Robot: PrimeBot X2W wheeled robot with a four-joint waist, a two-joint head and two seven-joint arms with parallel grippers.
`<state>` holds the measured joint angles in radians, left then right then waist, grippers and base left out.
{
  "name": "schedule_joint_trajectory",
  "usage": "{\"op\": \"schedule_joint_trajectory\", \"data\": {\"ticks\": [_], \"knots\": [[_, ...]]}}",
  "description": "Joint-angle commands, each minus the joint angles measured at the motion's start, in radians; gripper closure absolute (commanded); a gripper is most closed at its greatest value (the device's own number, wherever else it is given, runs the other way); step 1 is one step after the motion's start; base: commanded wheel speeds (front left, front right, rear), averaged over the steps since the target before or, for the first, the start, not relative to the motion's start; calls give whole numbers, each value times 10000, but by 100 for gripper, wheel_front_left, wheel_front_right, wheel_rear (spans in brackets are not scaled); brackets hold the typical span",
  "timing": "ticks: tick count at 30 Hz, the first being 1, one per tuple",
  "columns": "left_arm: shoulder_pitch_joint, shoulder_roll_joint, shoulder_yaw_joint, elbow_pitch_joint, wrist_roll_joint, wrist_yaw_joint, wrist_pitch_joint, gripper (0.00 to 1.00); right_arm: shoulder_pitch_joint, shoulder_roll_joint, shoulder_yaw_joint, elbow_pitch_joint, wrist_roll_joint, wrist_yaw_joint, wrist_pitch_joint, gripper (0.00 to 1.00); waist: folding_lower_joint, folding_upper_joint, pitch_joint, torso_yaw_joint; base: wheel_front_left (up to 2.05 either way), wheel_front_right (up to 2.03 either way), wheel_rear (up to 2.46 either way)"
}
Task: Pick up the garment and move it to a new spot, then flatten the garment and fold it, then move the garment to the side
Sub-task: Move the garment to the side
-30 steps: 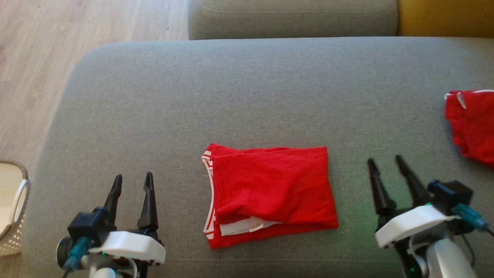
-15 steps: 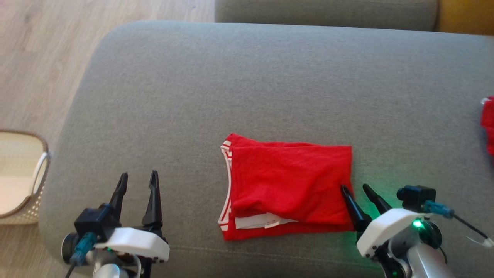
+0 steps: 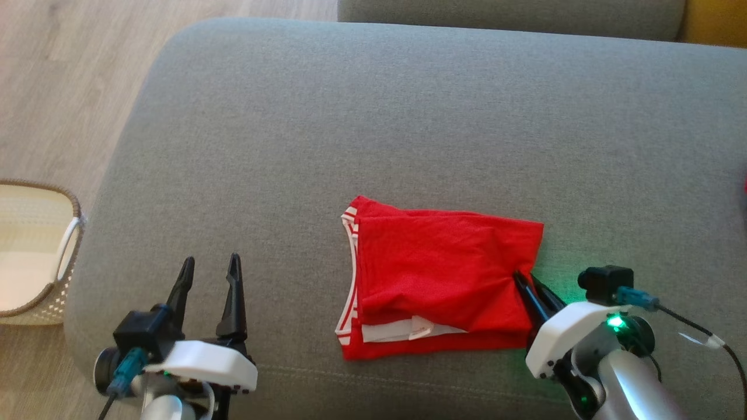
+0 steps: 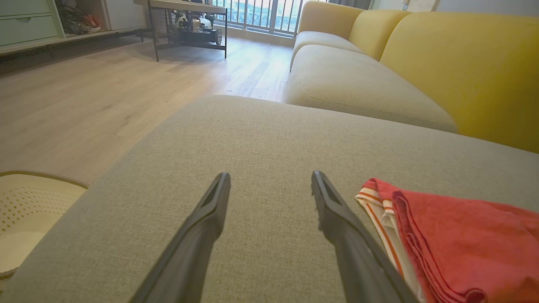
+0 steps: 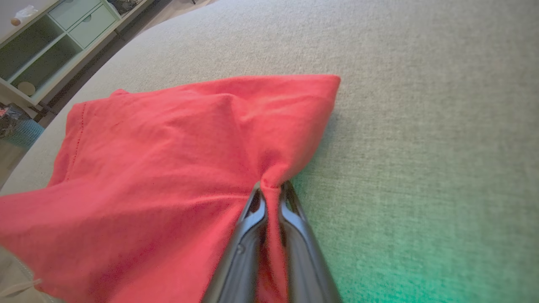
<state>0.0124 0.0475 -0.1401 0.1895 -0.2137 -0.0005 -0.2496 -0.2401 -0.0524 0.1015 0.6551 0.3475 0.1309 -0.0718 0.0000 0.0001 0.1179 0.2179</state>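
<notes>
The garment [image 3: 435,274] is a folded red piece with white-striped trim, lying on the grey cushion [image 3: 373,134] near its front edge. My right gripper [image 3: 525,281] is shut on the garment's right edge; in the right wrist view the red cloth [image 5: 168,160] bunches into a pinch between the two fingers [image 5: 271,189]. My left gripper [image 3: 210,268] stands open over bare cushion to the left of the garment, holding nothing. In the left wrist view its gripper [image 4: 269,179] points across the cushion, with the garment's striped edge [image 4: 442,235] at the lower right.
A cream woven basket [image 3: 35,251] stands on the wooden floor off the cushion's left edge. A second grey cushion [image 3: 508,17] lies beyond, with yellow sofa backs [image 4: 463,63] behind it. Shelving with drawers [image 5: 54,42] is in the right wrist view.
My right gripper moved left onto the garment's right edge and shut on it, puckering the cloth. The camera shifted, so the whole scene slid right. The left gripper kept still.
</notes>
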Motion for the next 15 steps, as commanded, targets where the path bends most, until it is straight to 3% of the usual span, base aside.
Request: {"op": "schedule_joint_trajectory", "data": {"ticks": [1,8,15], "knots": [[-480,28,341,-316,89,-25,-122,0,-365,-21,278,-113,-297,-2,-173,100,0,-1,-17,-70,0,0,0],[-527,28,320,-422,246,-63,-122,0,-815,-535,481,-361,-1532,-2,-585,100,0,-1,13,-618,0,0,0],[-835,28,226,-670,439,-127,-122,0,-1567,-1461,719,-1536,-2103,-2,-309,100,0,-1,318,-1692,0,0,0]]}}
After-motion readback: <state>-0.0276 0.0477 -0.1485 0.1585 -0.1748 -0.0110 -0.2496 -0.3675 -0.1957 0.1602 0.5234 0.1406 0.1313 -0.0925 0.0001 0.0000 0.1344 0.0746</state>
